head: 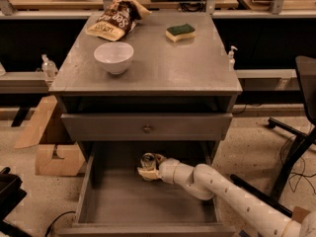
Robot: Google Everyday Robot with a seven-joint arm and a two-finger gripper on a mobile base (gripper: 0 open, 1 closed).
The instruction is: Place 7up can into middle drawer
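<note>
The middle drawer (103,209) is pulled out below the cabinet's closed knob drawer. Its flat grey bottom shows. My white arm reaches in from the lower right. My gripper (148,167) is inside the drawer near its back, left of centre, just above the bottom. It is shut on the 7up can (147,160), of which only the silver top and a bit of the side show between the fingers.
On the cabinet top stand a white bowl (114,57), a chip bag (112,21) and a green-and-yellow sponge (180,32). The closed drawer front has a round knob (146,129). Cardboard boxes (52,157) lie at left, an office chair base (291,132) at right.
</note>
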